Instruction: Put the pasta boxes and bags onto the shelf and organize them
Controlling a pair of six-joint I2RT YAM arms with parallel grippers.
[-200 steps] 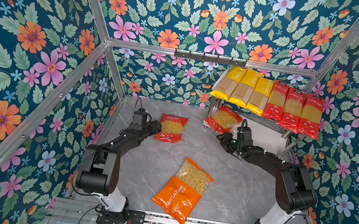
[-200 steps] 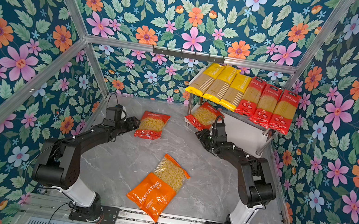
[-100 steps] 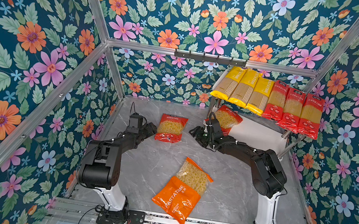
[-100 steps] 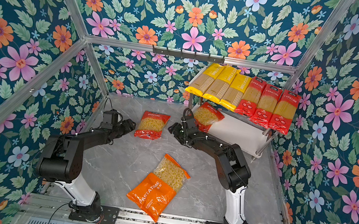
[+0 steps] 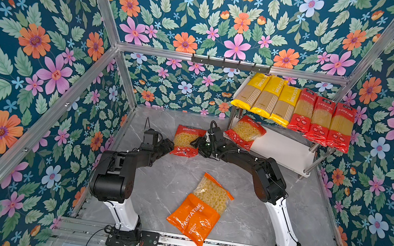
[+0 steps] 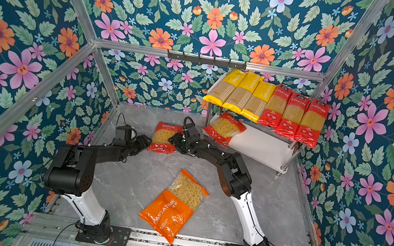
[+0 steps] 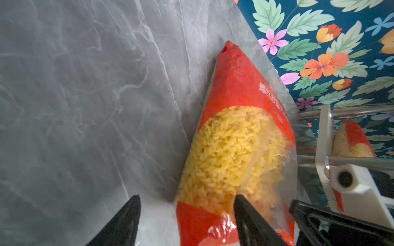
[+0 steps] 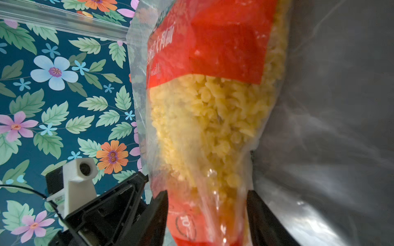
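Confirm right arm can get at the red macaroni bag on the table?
Likely yes: right gripper is at the red macaroni bag, jaws either side; left gripper sits at its opposite edge, out of the way.

Right gripper (image 8: 206, 192) closing on short red macaroni pack (image 8: 213, 117), black fingers (image 8: 157, 213) open on both sides. Pack stretching off toward twelve o'clock from the gripper. Grey marble table (image 8: 341, 106) at three o'clock, floral wall (image 8: 64, 95) at nine, white camera mount (image 8: 78, 181) at eight.
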